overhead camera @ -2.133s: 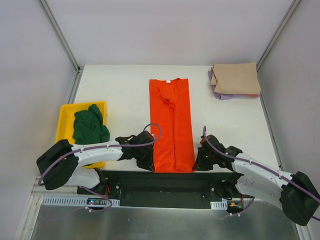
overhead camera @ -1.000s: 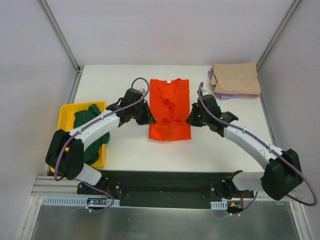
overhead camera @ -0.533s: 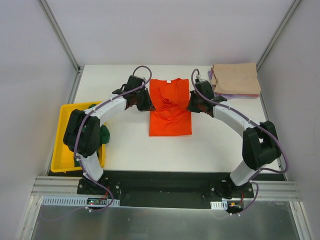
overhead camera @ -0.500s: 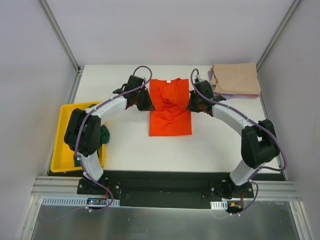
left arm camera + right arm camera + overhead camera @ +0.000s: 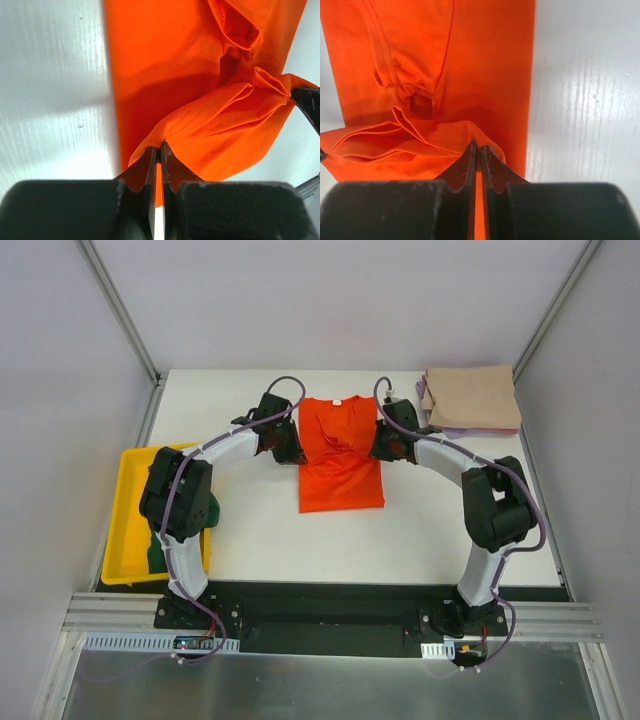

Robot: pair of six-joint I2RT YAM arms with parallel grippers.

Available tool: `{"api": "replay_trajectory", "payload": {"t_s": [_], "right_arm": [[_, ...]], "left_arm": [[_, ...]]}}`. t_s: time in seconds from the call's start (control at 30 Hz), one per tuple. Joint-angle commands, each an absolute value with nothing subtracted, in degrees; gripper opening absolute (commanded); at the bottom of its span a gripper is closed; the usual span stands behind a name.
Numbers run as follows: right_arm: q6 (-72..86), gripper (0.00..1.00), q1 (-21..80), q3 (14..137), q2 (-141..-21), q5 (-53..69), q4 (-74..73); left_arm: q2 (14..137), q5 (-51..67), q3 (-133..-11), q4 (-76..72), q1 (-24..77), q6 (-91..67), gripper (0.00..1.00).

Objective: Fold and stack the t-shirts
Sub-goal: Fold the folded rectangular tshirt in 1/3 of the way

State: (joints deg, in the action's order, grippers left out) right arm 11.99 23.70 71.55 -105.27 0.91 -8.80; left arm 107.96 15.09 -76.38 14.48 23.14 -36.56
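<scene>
Pinching the folded-over hem of orange shirt [image 5: 340,480] with left gripper [image 5: 159,146] and right gripper [image 5: 478,146] (both clamped tight on cloth), above table [image 5: 250,530].

orange-red shirt [image 5: 340,480], tan shirt [image 5: 472,397], yellow tray [image 5: 125,522]

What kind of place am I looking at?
Probably a robot lab test cell: left arm and right arm mounted at a white table, bare grey panel walls, an orange t-shirt being folded.
</scene>
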Motion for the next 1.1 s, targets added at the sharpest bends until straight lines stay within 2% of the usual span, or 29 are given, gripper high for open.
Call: {"api": "replay_trajectory", "payload": {"t_s": [0.0, 0.1, 0.13, 0.17, 0.2, 0.23, 0.27, 0.33, 0.37, 0.63, 0.77, 0.93, 1.07], "right_arm": [[10.6, 0.09, 22.9, 75.2, -107.0, 2.4, -5.5], [10.3, 0.26, 22.5, 76.8, -108.1, 3.4, -5.7], [10.2, 0.32, 22.4, 77.4, -108.1, 3.8, -6.3], [10.3, 0.43, 22.3, 77.9, -107.8, 3.3, -6.9], [10.2, 0.61, 22.3, 78.0, -107.0, 3.0, -7.5], [9.8, 0.71, 22.3, 77.8, -106.1, 2.9, -8.0], [9.8, 0.76, 22.3, 77.5, -104.8, 2.9, -8.6], [9.6, 0.99, 22.4, 75.7, -101.7, 4.2, -9.1], [9.7, 0.96, 22.5, 74.4, -99.9, 4.9, -9.1], [12.4, 0.96, 24.0, 56.0, -84.7, 7.6, -9.1], [18.0, 0.96, 24.0, 47.1, -79.7, 7.1, -8.5], [24.4, 0.96, 23.8, 41.5, -78.8, 7.5, -4.8], [28.0, 0.96, 23.9, 40.3, -79.7, 6.5, -3.3]], "left_arm": [[108.5, 12.3, -78.3, 15.2, 22.3, -36.5, 0.03], [109.8, 13.9, -80.1, 15.2, 22.2, -36.2, 0.24], [109.8, 14.8, -80.4, 15.2, 22.2, -36.2, 0.40], [109.4, 15.7, -80.9, 15.2, 22.2, -35.7, 0.49], [108.6, 16.4, -81.0, 15.2, 22.2, -35.2, 0.57], [107.3, 17.0, -80.8, 15.2, 22.2, -35.1, 0.76], [105.9, 17.1, -80.1, 15.3, 22.2, -35.1, 0.99], [101.8, 16.4, -77.5, 15.2, 22.2, -35.2, 0.99], [99.3, 15.9, -75.6, 15.2, 22.2, -35.4, 0.99], [83.7, 16.3, -56.6, 14.7, 23.9, -37.8, 0.99], [82.7, 16.8, -51.2, 14.2, 25.1, -38.8, 0.99], [86.3, 18.2, -50.4, 11.9, 27.2, -39.6, 0.99], [90.7, 17.3, -50.9, 11.3, 27.5, -39.6, 0.81]]}}
